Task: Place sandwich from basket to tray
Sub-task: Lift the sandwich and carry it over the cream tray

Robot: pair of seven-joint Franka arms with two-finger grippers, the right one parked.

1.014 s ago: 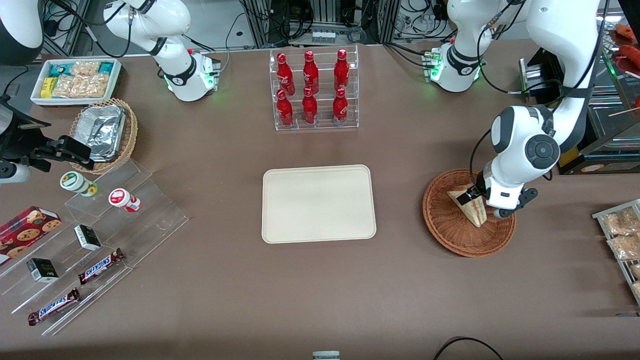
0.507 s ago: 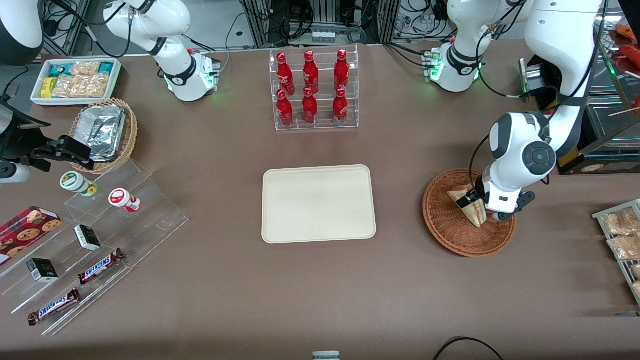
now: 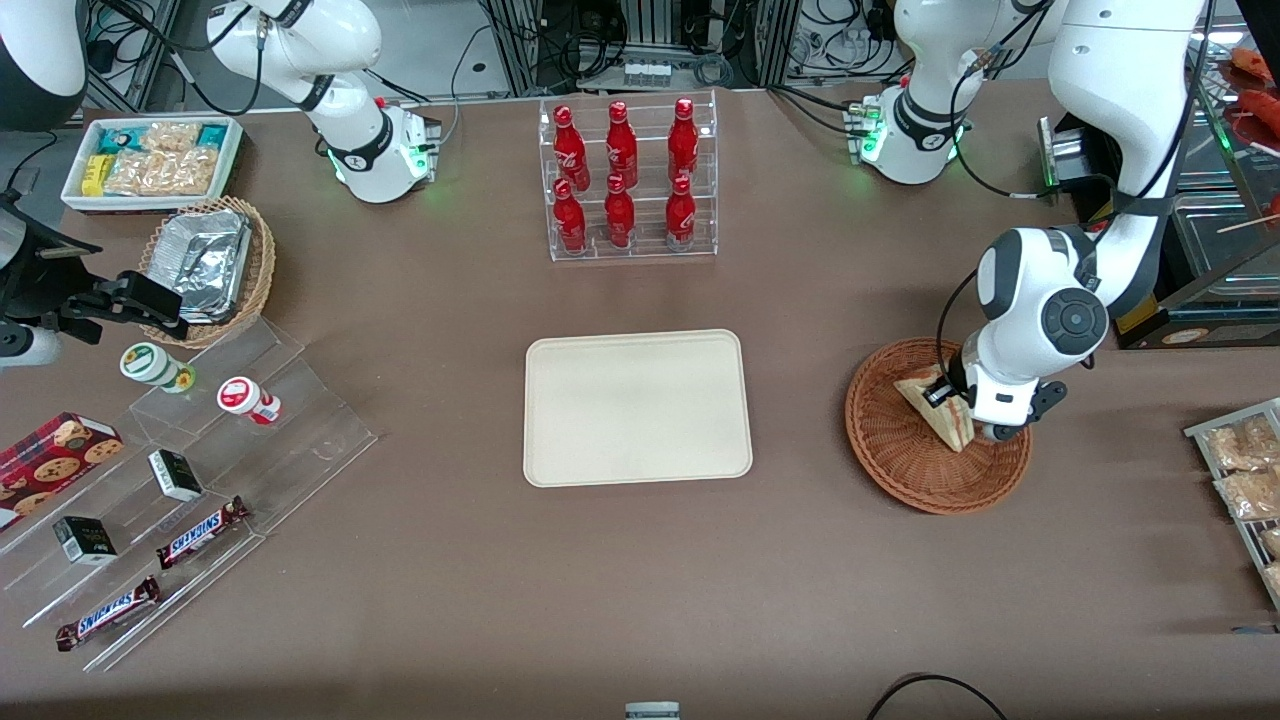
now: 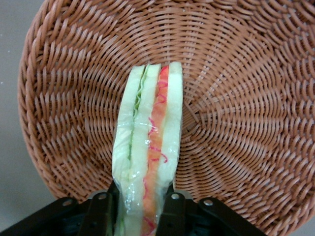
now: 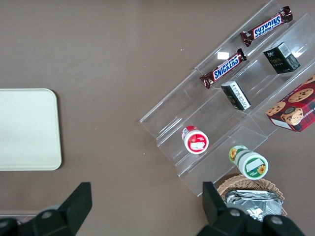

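Observation:
The sandwich, a pale wedge with red and green filling, stands on its edge in the reddish-brown wicker basket toward the working arm's end of the table. My gripper is down in the basket, shut on the sandwich. In the left wrist view both black fingers press the wrapped sandwich from either side, with the basket weave under it. The cream tray lies flat in the middle of the table, with nothing on it.
A clear rack of red bottles stands farther from the camera than the tray. Clear stepped shelves with snacks, a tan basket of foil containers and a white snack bin are toward the parked arm's end. Packets lie on a rack beside the basket.
The arm's wrist has moved down slightly over the basket. The fingers have closed on the sandwich, which has barely moved.

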